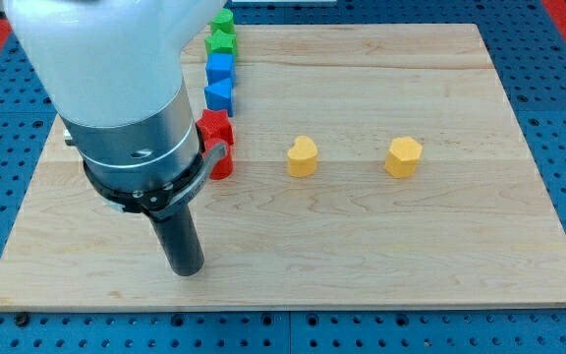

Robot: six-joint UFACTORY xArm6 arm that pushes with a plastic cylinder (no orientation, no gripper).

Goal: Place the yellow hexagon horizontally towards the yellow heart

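The hexagon (403, 156) is sitting on the table (362, 246), level with the heart (303, 155) and well to its right. The tool, a bare rod, is gripping nothing; my tip (187, 269) is resting far left of the hexagon, below the red blocks (216, 143).

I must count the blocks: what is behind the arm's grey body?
The arm's grey body partly covers two red blocks; their left sides are hidden. Anything further behind it cannot be seen. My tip stands apart from them.
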